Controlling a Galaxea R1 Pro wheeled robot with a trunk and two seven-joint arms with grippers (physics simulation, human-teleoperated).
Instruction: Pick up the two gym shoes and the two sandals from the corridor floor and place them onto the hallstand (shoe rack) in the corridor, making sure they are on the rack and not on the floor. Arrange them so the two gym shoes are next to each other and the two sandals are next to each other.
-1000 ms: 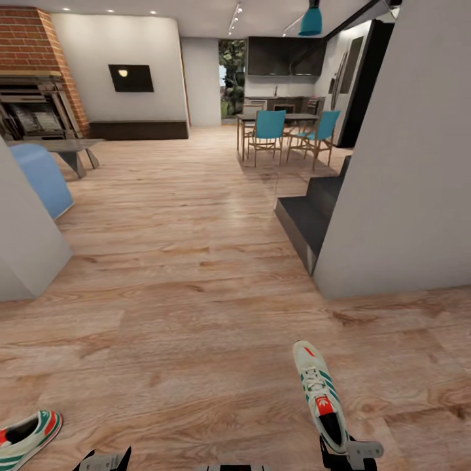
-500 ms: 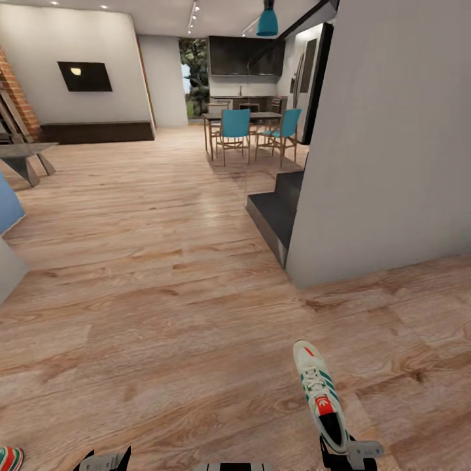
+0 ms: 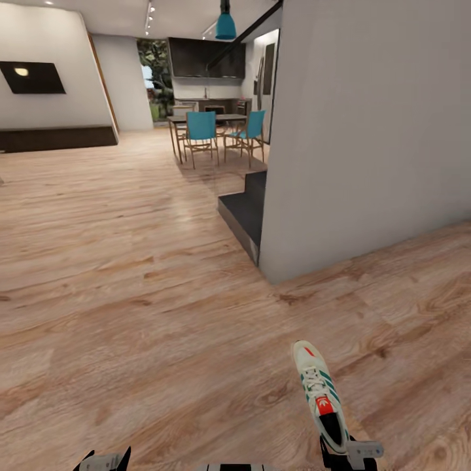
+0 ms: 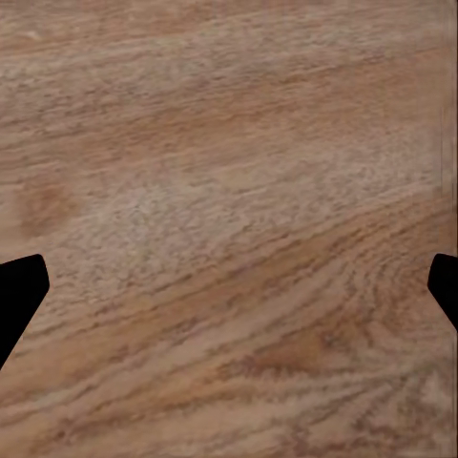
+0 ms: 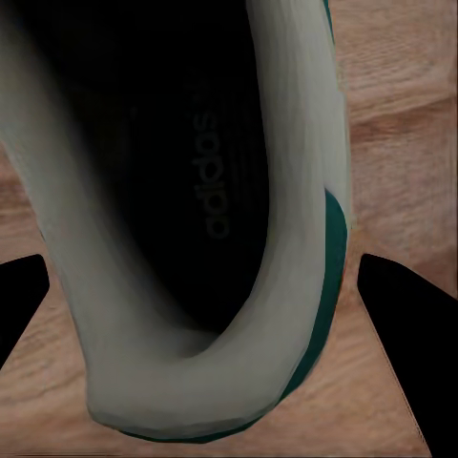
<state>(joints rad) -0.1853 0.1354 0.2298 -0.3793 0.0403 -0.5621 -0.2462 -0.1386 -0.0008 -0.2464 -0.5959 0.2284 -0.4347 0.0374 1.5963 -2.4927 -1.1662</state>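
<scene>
Right wrist view: gym shoe (image 5: 286, 286) heel between right end effector (image 5: 205, 315) fingers

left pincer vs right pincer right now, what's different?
The right pincer carries a gym shoe, toe pointing away from the robot; the left pincer carries nothing. The right wrist view looks into the shoe's dark opening; the left wrist view looks at bare corridor floor. Left fingers stand wide apart. Both sit low at the head view's bottom edge.
</scene>
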